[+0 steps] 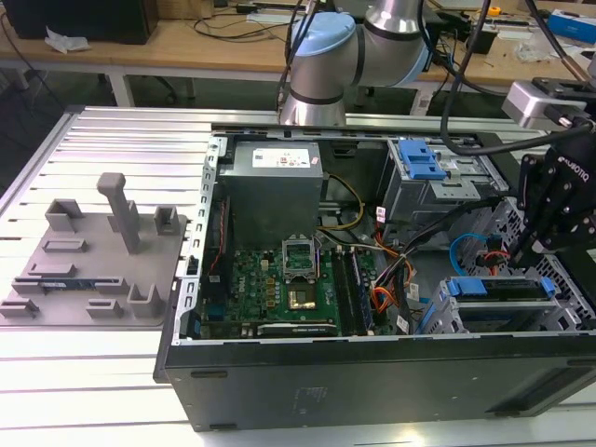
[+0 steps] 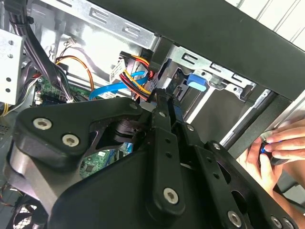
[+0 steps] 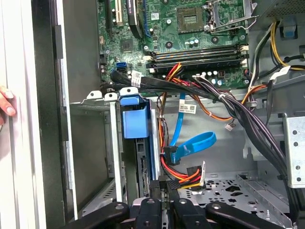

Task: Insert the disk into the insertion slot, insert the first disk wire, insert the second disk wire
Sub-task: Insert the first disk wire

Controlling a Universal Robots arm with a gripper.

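Gripper (image 3: 165,199) fingers nearly closed, pinching black wire plug (image 3: 167,184) at disk (image 3: 137,123) rear; disk sits in insertion slot (image 3: 113,152).

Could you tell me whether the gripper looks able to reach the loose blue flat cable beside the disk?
Probably yes: the gripper sits right by the blue cable, which lies uncovered beside the disk; the red and yellow wires crowd it closely, though.

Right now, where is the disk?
The disk sits in the grey insertion slot at the exterior view's lower right, inside the computer case, just under the end effector.
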